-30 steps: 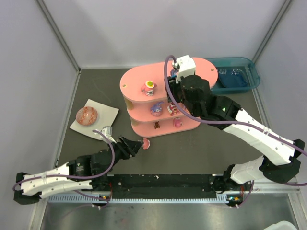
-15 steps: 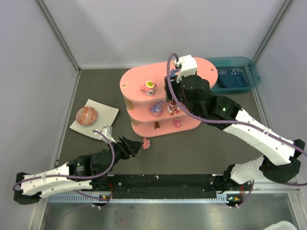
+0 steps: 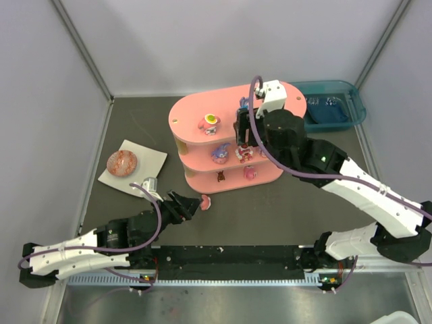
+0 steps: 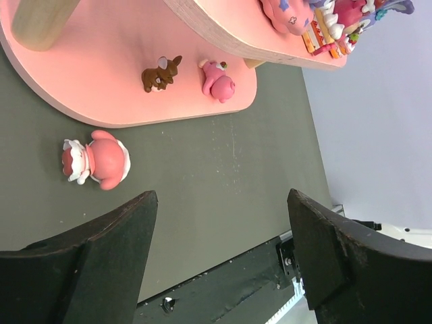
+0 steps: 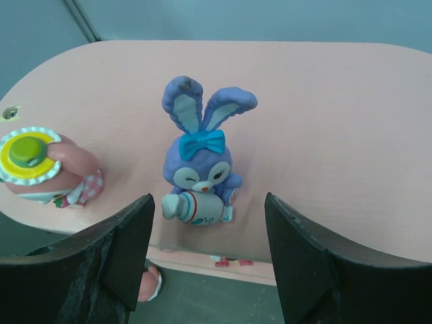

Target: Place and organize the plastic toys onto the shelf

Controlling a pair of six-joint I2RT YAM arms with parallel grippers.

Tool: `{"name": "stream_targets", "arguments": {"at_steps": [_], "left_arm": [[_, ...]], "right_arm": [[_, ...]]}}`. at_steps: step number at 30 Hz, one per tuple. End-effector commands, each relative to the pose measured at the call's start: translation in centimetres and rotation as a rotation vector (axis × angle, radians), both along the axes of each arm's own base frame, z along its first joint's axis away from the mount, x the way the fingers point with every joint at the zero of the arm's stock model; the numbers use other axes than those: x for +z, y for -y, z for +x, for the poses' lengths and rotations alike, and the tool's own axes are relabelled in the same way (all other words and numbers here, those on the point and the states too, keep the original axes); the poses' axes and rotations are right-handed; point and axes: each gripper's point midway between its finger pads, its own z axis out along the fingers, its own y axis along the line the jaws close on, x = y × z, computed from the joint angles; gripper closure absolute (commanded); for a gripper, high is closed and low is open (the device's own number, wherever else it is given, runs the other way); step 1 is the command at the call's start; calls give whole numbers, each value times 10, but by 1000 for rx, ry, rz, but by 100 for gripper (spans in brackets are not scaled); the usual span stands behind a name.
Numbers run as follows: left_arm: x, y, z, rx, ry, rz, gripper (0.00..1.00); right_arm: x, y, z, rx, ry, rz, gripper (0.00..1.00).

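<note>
The pink three-tier shelf [image 3: 196, 111] stands mid-table. My right gripper [image 3: 244, 131] is open above its top tier [image 5: 324, 135]. A purple bunny toy [image 5: 199, 169] stands upright between the open fingers, untouched. A pink toy with a yellow cap [image 3: 211, 122] stands to its left, also seen in the right wrist view [image 5: 47, 169]. Three toys [image 3: 219, 154] sit on the middle tier. A brown toy [image 4: 160, 73] and a pink toy [image 4: 218, 81] sit on the bottom tier. My left gripper [image 3: 190, 206] is open and empty, just left of a pink-and-white toy [image 4: 101, 160] lying on the table.
A white square plate [image 3: 150, 162] with a speckled brown-red ball [image 3: 123, 162] lies at the left. A teal bin [image 3: 337, 101] stands behind the shelf's right end. Enclosure walls ring the table.
My right gripper has shifted right over the top tier. The left arm and the pink toy on the table have not moved.
</note>
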Motion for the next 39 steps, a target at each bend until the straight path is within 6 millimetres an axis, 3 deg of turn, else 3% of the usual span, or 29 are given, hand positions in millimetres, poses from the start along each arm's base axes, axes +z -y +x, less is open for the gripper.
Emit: {"name": "stream_targets", "arguments": {"at_steps": [1, 6, 10, 11, 14, 19, 24, 29, 32, 33, 34, 39], "left_arm": [[14, -6, 3, 32, 8, -39, 16], [13, -8, 3, 38, 4, -35, 15], [8, -12, 6, 60, 0, -18, 14], [7, -13, 6, 64, -2, -7, 14], [5, -17, 7, 80, -2, 7, 14], [-1, -16, 7, 78, -13, 44, 13], [-28, -1, 6, 46, -49, 122, 12], [-60, 8, 13, 35, -111, 193, 12], [-75, 10, 27, 25, -126, 209, 12], [-79, 2, 39, 54, -122, 231, 13], [-88, 7, 38, 10, -150, 247, 13], [-89, 8, 57, -1, -125, 361, 9]], "right_arm": [[31, 16, -9, -1, 44, 123, 33], [37, 20, -25, 61, 37, 187, 29], [38, 18, -50, 197, 45, 243, 13], [46, 24, -61, 234, 66, 275, 11], [43, 34, -76, 260, 83, 291, 4], [9, 37, -94, 268, 40, 293, 1], [-35, 31, -102, 278, -58, 325, 1], [-50, 36, -105, 257, -88, 368, 1], [-56, 40, -105, 248, -87, 357, 1], [-58, 41, -105, 245, -87, 351, 1], [-58, 43, -105, 240, -83, 349, 1], [-62, 50, -105, 230, -80, 334, 1]]}}
